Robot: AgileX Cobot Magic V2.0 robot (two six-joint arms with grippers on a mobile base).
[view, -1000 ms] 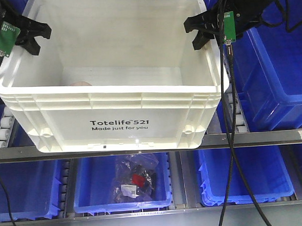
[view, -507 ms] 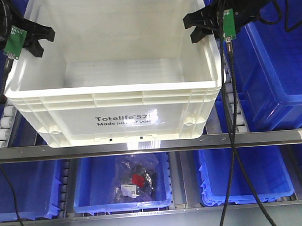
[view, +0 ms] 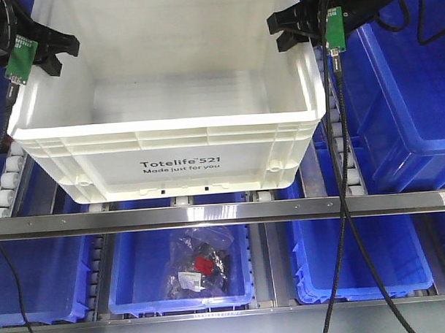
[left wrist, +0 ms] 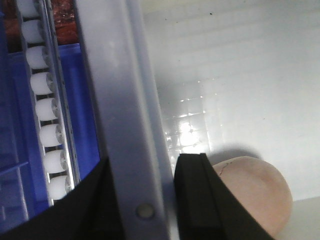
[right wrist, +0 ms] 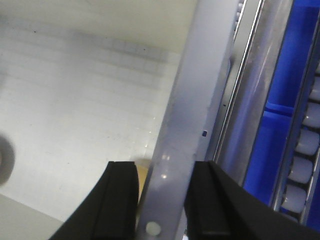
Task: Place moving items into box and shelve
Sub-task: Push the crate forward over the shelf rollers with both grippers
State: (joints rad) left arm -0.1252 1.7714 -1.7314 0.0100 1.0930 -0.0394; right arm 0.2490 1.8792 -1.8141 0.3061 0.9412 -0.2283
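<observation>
Front view: the white Totelife crate (view: 170, 132) sits on the roller shelf rail (view: 224, 210), carried from both sides. Blue bins (view: 403, 109) beside and below it, one lower bin holding a bagged item (view: 200, 266).
Front view, claws: left gripper (view: 47, 52) is clamped over the crate's left rim, right gripper (view: 294, 31) over the right rim. Both are clenched on the wall, not released.
Step in hand: looks like the shelving part, with the items judged to be inside and the crate going onto the rollers.
Next move: probably push it deeper along the rollers, keeping both sides level so it doesn't skew, then let go.
Left wrist view: left gripper (left wrist: 142, 200) has one finger outside and one inside the crate's wall (left wrist: 125, 110), only narrowly open, squeezing the wall. A beige-pink ball (left wrist: 255, 192) lies on the crate floor just beside the inner finger; can't tell if they touch. White rollers (left wrist: 45, 110) run along the outside.
Right wrist view: right gripper (right wrist: 162, 205) straddles the crate wall (right wrist: 187, 115) the same way, gripping it. A bit of yellow shows low by the inner finger, too hidden to say if it's the yellow ball.
</observation>
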